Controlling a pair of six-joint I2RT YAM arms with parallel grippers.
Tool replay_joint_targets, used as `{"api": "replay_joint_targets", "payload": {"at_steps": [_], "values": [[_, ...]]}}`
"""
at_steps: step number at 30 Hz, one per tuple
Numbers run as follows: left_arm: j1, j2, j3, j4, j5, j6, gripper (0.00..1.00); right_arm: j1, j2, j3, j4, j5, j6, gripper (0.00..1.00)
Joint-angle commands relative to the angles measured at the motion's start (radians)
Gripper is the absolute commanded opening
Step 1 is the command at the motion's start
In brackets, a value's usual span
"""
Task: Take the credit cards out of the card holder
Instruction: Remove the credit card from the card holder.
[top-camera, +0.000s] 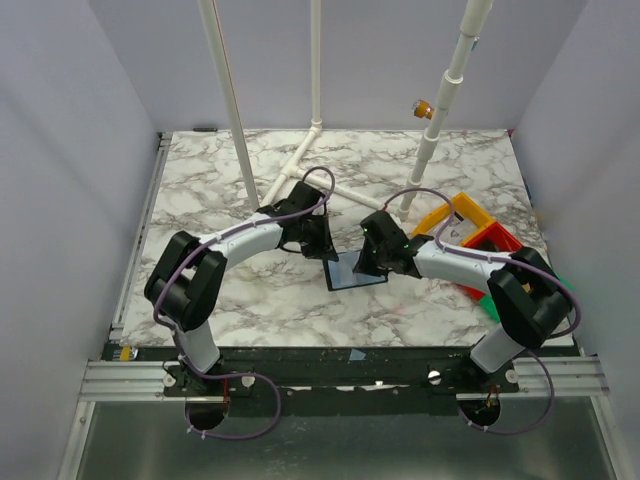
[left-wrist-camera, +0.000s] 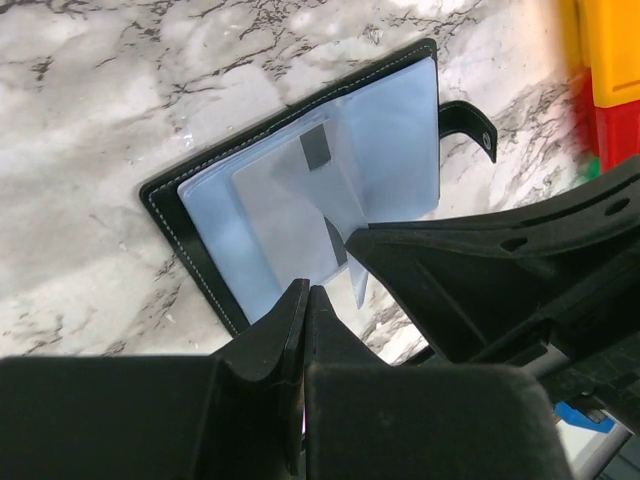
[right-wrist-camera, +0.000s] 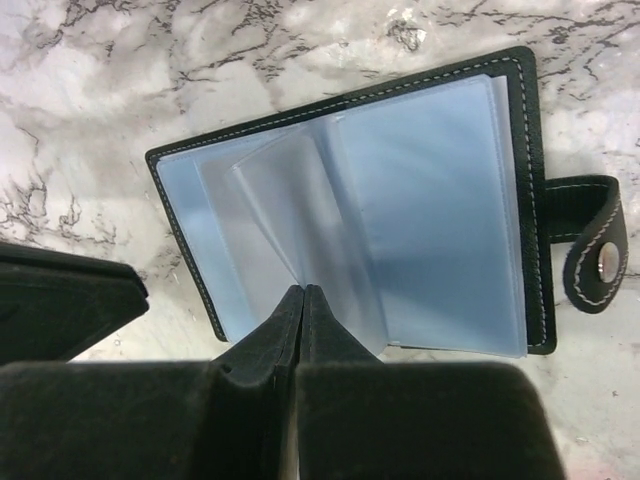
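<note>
Card holder (right-wrist-camera: 530, 150) (stitched black, frosted sleeves (right-wrist-camera: 430, 220)); left gripper (left-wrist-camera: 305, 300) closed, right gripper (right-wrist-camera: 302, 300) closed, maybe on one.

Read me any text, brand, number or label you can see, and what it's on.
No readable text in any view.
card holder: stitched black cover, no brand showing.
plastic sleeves: blank, no print or numbers visible through them.
snap tab: plain stud, no logo legible.
bins: no labels visible.

Card holder (right-wrist-camera: 350, 190): black, white-stitched, lying open flat on the marble bench (right-wrist-camera: 100, 100), centre frame. Pale blue sleeves (right-wrist-camera: 440, 220) fanned, one leaf raised. Snap tab (right-wrist-camera: 595, 255) extends right.
</note>
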Motion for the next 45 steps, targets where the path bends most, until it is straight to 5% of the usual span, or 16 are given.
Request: {"api": "replay_joint_targets", "payload": {"at_steps": [1, 13, 20, 24, 37, 45], "values": [[-0.02, 0.07, 0.045, -0.013, 0.006, -0.011, 0.0, -0.025, -0.035, -0.032, 0.029, -0.076, 0.015, 0.01], [-0.059, 0.182, 0.13, 0.013, 0.038, -0.051, 0.0, -0.058, -0.096, -0.057, 0.015, -0.076, 0.032, 0.02], [-0.105, 0.26, 0.223, 0.014, 0.059, -0.084, 0.0, -0.062, -0.145, -0.033, -0.062, -0.029, -0.002, 0.32], [-0.129, 0.297, 0.265, 0.017, 0.067, -0.105, 0.0, -0.064, -0.21, -0.011, -0.137, 0.041, -0.022, 0.41], [-0.159, 0.405, 0.343, 0.01, 0.079, -0.137, 0.0, -0.066, -0.361, -0.035, -0.251, 0.157, -0.041, 0.42], [-0.129, 0.252, 0.284, -0.016, 0.023, -0.102, 0.0, -0.074, -0.349, -0.032, -0.188, 0.051, -0.065, 0.42]]}}
